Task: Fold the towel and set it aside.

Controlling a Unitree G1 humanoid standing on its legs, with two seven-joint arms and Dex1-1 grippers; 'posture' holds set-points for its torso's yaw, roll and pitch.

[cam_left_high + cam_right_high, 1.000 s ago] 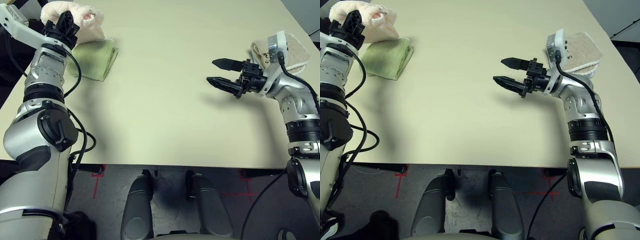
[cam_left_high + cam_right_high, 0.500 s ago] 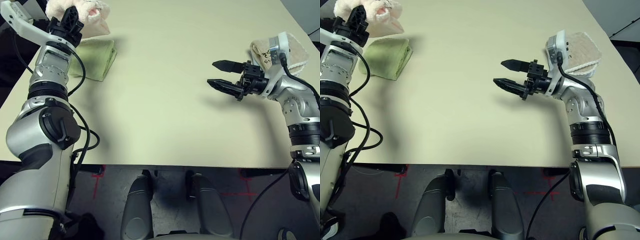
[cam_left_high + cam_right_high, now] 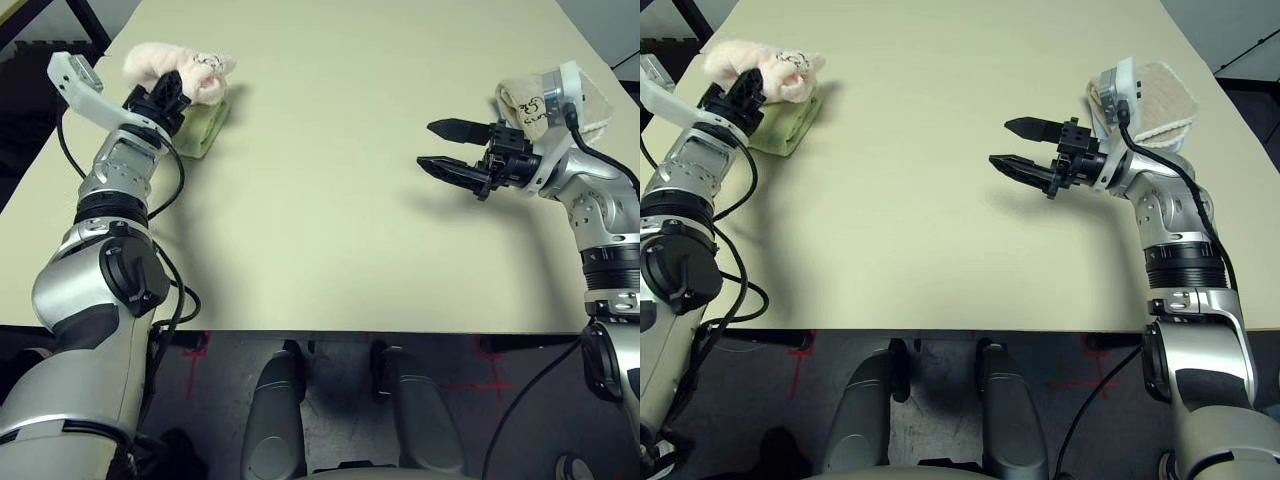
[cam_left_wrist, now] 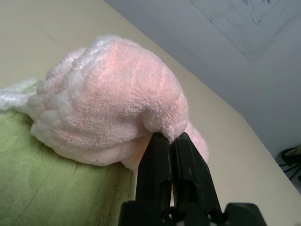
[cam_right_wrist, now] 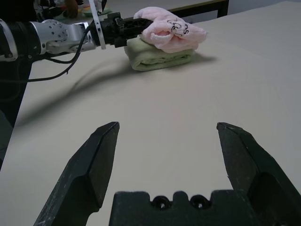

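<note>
The towel (image 3: 178,66), pale pink with dark script on it, lies bunched on top of a folded light green towel (image 3: 205,128) at the table's far left. My left gripper (image 3: 168,93) is shut on a fold of the pink towel (image 4: 113,108), its fingertips (image 4: 162,141) pinched together in the cloth just above the green one (image 4: 56,188). Over the right half of the table my right gripper (image 3: 428,145) hovers open and holds nothing. From the right wrist view, both towels sit far ahead of its spread fingers (image 5: 101,146).
A beige folded towel (image 3: 1162,92) with dark script lies at the table's right edge, behind my right wrist. The wide middle of the tan table (image 3: 320,210) is bare. A dark frame (image 3: 92,25) stands beyond the far left corner.
My left gripper has brought the pink towel down onto the green folded towel. The head view has not tilted. The right arm has stayed where it was, still open.
</note>
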